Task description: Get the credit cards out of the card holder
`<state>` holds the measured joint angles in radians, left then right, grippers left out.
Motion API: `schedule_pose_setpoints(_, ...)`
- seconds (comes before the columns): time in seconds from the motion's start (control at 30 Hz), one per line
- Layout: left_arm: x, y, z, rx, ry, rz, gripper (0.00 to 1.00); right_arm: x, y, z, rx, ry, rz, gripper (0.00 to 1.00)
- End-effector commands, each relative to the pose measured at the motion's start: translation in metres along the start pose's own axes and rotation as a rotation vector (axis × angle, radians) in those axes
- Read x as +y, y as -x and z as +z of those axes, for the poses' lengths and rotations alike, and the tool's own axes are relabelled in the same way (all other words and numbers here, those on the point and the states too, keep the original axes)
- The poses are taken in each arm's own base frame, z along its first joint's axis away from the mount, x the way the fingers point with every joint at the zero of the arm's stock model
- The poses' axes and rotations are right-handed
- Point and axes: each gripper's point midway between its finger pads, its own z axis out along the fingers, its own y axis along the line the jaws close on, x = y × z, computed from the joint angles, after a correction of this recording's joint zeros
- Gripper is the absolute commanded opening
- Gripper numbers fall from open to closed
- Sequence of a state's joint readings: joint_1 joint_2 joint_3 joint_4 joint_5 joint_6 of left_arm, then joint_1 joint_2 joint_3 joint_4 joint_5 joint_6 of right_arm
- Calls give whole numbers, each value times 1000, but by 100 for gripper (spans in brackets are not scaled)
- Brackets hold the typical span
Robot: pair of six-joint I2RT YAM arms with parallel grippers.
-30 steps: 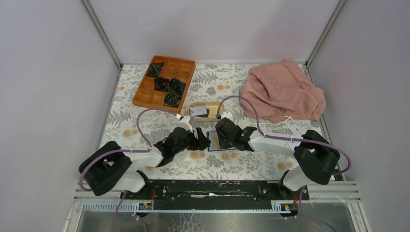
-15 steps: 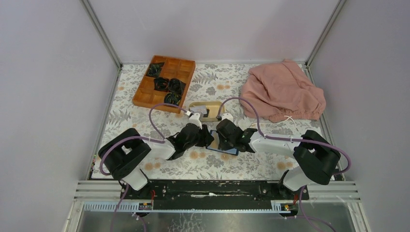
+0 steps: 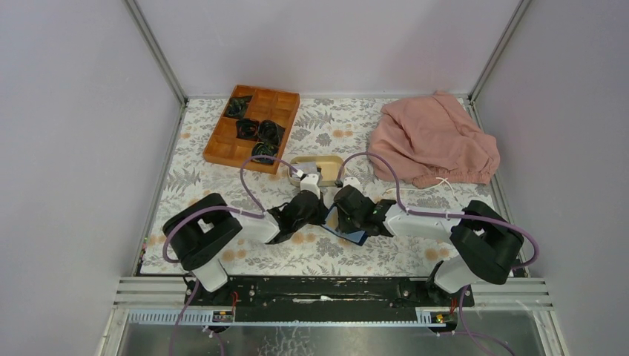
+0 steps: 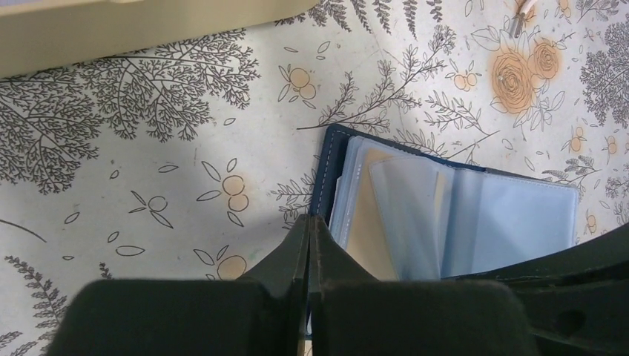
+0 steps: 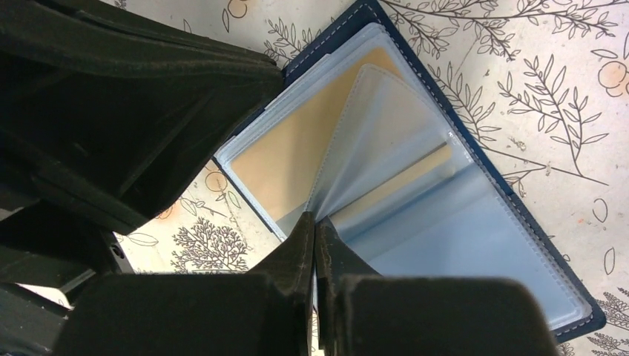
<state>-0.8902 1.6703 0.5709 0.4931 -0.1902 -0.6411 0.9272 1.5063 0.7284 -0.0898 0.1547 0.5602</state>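
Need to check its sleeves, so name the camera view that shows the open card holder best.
Right wrist view: the card holder is open, clear sleeves fanned, navy edge visible. Left wrist shows one corner and some sleeves, its near part behind the left gripper. Top external shows only a small blue sliver.

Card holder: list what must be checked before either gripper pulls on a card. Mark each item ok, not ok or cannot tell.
1. Card holder lies open with its sleeves exposed: ok.
2. Tan card visible inside a sleeve: ok.
3. Right gripper shut on the corner of a lifted clear sleeve: ok.
4. Left gripper shut at the holder's navy edge; whether it truly clamps that edge: cannot tell.
5. A gripper holding the card itself: not ok, neither does.
6. Room between the two grippers: not ok, they crowd together over the holder in the top view.
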Motion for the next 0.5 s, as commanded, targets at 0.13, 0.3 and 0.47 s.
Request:
schedule_pose_setpoints(0.13, 13, 8, -14, -52, 86, -29, 20, 11, 25, -13, -115, 64, 55, 0)
schedule_pose_setpoints(0.3, 9, 32, -40, -135, 72, -64, 32, 7, 30, -21, -161, 65, 26, 0)
schedule_pose_setpoints(0.47, -15, 29, -46, -111, -6, -60, 32, 10, 37, -31, -210, 106, 11, 0)
